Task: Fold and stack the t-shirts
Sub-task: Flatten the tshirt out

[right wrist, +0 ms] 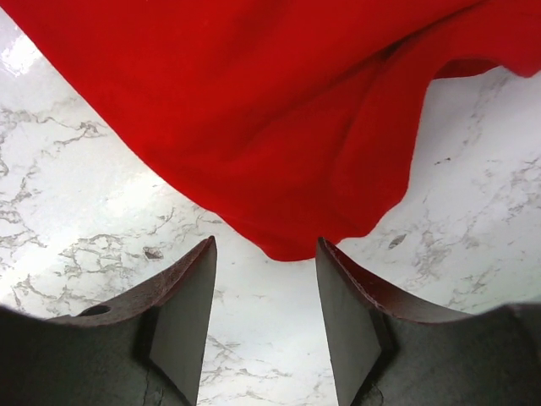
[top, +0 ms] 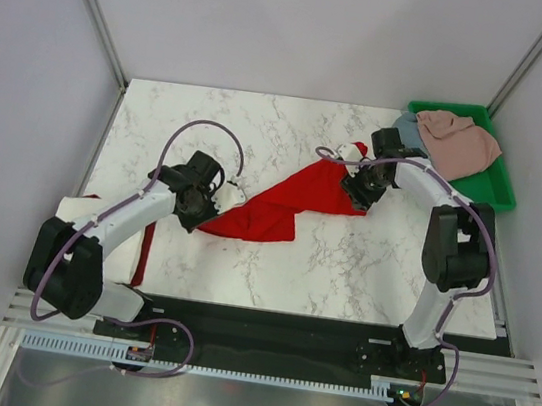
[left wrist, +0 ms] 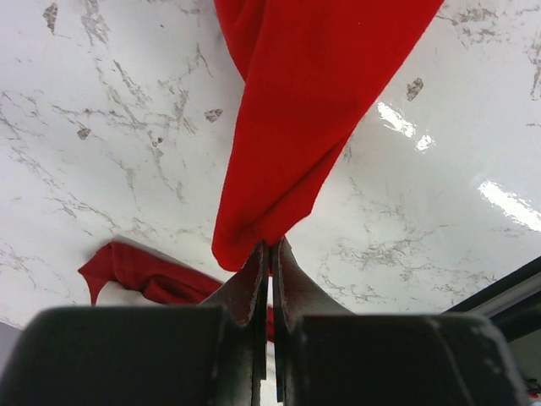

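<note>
Top view: we see a white marble worktop (top: 262, 126) boxed in by plain pale walls (top: 306, 26), with aluminium posts (top: 92, 1) in the far corners. The red t-shirt (top: 286, 205) lies mid-worktop, stretched diagonally between the arms. The left gripper (top: 221, 196) is at its near-left end and the right gripper (top: 359, 190) at its far-right end. A green tray (top: 500, 190) sits at the far right corner, holding a pale pink t-shirt (top: 462, 139) on top of a grey-blue one (top: 409, 129).

Left wrist: the left gripper (left wrist: 270, 249) is clamped tight on a bunched tip of the red t-shirt (left wrist: 313, 127), and the cloth runs away from it above the glossy marble (left wrist: 127, 127). A second bit of red cloth (left wrist: 139, 271) lies on the worktop at lower left.

Right wrist: the right gripper (right wrist: 266, 254) has its fingers (right wrist: 182, 296) spread wide, gripping nothing. The edge of the red t-shirt (right wrist: 254, 127) sits just ahead of the tips, and the marble (right wrist: 84, 211) is bare beneath.
</note>
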`<state>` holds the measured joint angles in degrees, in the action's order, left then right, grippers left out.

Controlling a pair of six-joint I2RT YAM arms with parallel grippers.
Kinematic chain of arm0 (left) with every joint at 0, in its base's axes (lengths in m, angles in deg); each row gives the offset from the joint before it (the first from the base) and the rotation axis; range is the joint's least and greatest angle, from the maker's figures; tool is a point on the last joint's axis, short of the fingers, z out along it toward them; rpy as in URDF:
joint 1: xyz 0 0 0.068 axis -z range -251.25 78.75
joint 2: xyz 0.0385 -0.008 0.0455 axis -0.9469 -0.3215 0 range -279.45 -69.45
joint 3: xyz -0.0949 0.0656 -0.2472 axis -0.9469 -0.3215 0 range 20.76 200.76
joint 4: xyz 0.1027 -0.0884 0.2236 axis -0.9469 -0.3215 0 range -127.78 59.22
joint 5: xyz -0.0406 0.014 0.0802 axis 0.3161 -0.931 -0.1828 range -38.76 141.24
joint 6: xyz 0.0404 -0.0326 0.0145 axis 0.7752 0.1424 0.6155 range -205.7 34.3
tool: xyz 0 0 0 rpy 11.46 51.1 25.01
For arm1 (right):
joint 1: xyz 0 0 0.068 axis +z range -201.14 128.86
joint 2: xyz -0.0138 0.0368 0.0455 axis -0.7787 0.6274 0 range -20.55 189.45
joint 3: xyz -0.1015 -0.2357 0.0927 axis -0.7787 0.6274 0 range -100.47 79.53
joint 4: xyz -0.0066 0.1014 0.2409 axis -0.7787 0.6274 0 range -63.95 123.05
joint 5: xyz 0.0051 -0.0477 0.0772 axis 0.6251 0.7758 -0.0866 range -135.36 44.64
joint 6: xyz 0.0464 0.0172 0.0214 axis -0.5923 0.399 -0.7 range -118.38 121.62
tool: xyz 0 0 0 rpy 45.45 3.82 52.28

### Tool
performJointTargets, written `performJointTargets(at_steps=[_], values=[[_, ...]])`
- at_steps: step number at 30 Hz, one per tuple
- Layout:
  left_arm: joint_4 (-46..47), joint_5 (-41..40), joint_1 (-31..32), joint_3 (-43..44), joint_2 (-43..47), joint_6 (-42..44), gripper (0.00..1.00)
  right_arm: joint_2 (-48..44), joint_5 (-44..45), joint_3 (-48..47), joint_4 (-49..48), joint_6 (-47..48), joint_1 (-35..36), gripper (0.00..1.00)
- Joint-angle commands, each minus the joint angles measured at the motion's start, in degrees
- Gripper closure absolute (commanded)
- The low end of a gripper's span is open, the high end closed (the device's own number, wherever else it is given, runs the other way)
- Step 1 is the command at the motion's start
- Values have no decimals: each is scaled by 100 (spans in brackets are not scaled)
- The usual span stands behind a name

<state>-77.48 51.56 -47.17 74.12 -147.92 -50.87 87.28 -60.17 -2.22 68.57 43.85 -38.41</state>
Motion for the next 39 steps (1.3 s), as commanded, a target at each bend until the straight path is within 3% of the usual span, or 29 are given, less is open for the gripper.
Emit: performJointTargets(at_steps=[1,7,9,11,12,15,21,28,33,37,39], values=[[-59,144,-96,358,-106,50,98,150,-13,98,28,329,-43,41],[-103,135,-210,684,-317,24,98,422,21,107,19,461,-43,40],[-112,118,-236,754,-370,24,98,502,109,116,-51,443,-34,46],[-120,100,-245,868,-414,41,98,598,319,90,-191,373,-34,60],[-138,91,-272,904,-414,50,98,599,390,55,-244,277,-34,80],[-173,56,-446,974,-283,103,98,258,435,80,-244,241,-43,100],[-296,56,-860,1342,622,164,98,-1928,-284,-137,624,452,-34,100],[509,-409,-913,1906,1607,761,98,-2662,-523,-1254,1075,48,-86,100],[1820,-699,-922,1783,1144,1359,98,-1908,-506,-1571,64,-514,-359,100],[2366,-630,-1028,2099,-487,1307,98,-90,-374,-2176,-436,-769,-543,98],[2709,-647,-1045,2492,-1149,1246,98,1065,-155,-3018,-526,-901,-561,95]])
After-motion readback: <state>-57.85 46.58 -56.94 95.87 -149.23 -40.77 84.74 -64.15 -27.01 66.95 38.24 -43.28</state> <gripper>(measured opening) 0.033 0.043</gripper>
